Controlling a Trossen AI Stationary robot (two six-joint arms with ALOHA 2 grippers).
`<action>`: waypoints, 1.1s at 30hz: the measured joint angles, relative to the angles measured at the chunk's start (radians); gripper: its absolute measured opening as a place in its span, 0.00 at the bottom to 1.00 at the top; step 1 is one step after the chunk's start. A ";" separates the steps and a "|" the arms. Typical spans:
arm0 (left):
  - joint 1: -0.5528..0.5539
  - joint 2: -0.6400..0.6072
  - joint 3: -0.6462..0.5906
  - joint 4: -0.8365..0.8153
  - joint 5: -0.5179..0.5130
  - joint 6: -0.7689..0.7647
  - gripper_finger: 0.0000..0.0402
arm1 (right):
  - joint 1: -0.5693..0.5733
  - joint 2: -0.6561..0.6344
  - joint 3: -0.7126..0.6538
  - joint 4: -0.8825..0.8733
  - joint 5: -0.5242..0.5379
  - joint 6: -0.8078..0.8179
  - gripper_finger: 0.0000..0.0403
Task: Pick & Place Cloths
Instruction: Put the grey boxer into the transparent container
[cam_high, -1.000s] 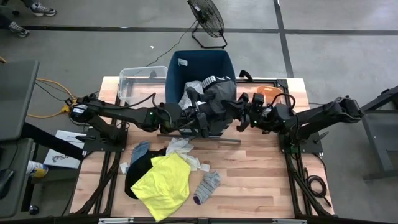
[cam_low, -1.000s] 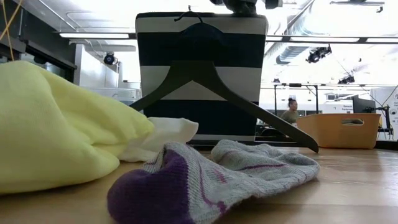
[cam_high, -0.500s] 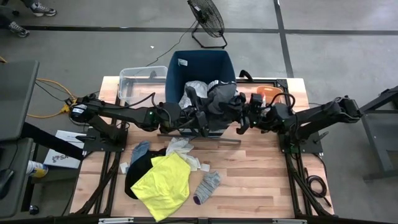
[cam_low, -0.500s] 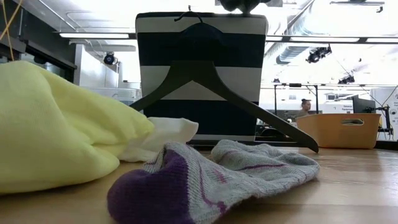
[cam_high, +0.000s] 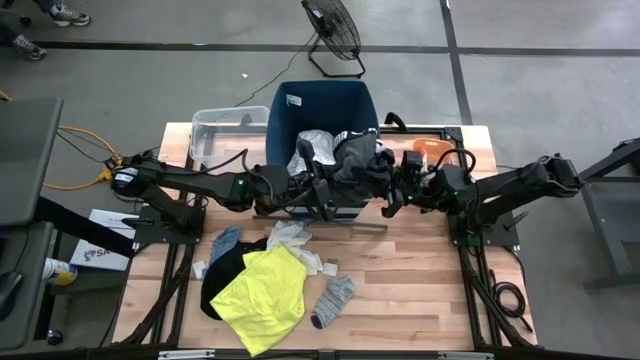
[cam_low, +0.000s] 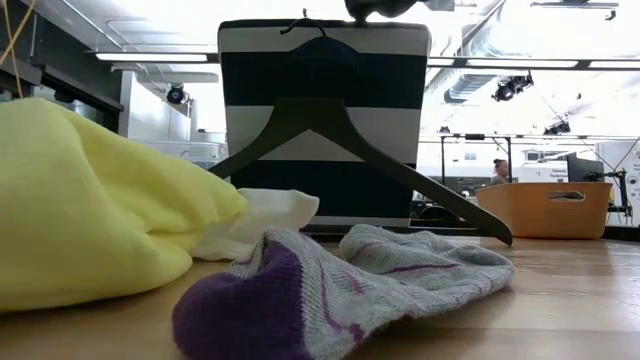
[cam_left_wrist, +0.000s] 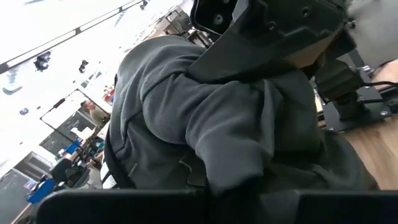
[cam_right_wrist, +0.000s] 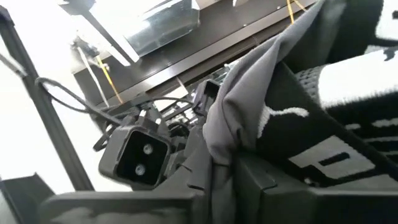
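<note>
A dark-grey garment (cam_high: 357, 158) hangs bunched above the front rim of the dark-blue bin (cam_high: 300, 100), between my two grippers. My left gripper (cam_high: 328, 188) reaches it from the table's left and is shut on it. My right gripper (cam_high: 388, 186) comes from the right and is shut on its other side. A black piece with white lettering (cam_right_wrist: 336, 143) lies against the grey cloth. On the table's near left lie a neon-yellow shirt (cam_high: 262, 293), black clothes (cam_high: 222, 275), a grey and purple sock (cam_high: 333, 298) and small white (cam_high: 290, 238) and blue (cam_high: 226, 240) pieces. My left gripper holds a thin bit of the grey garment (cam_left_wrist: 249, 143), coming level from the table's left. The bunched cloth hides the place of contact. The garment is lifted clear of the table. My right gripper pinches a grey fold (cam_right_wrist: 224, 146) that runs down between its two fingers, coming from the table's right and slanting upward. The cloth bunches above the fingers, clear of the table.
A white piece lies inside the bin. A dark hanger (cam_low: 350, 150) leans on the bin's front. A clear tub (cam_high: 220, 132) stands at the far left and an orange tub (cam_high: 432, 146) at the far right. Bare wood shows at the near right (cam_high: 420, 290).
The grey garment has bunched up. The part that lay over the white piece in the bin a second ago has shifted a little to the right, baring more of the white. Both arms have kept their places.
</note>
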 joint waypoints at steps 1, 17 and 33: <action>0.000 -0.003 0.000 -0.003 0.000 0.000 0.04 | 0.000 0.000 0.001 -0.002 -0.005 -0.009 0.12; 0.000 -0.112 -0.001 -0.129 -0.099 0.000 0.04 | 0.001 -0.062 0.002 -0.043 -0.007 -0.156 0.67; 0.002 -0.349 -0.001 -0.438 -0.621 -0.029 0.04 | 0.001 -0.142 0.000 -0.163 0.075 -0.207 0.72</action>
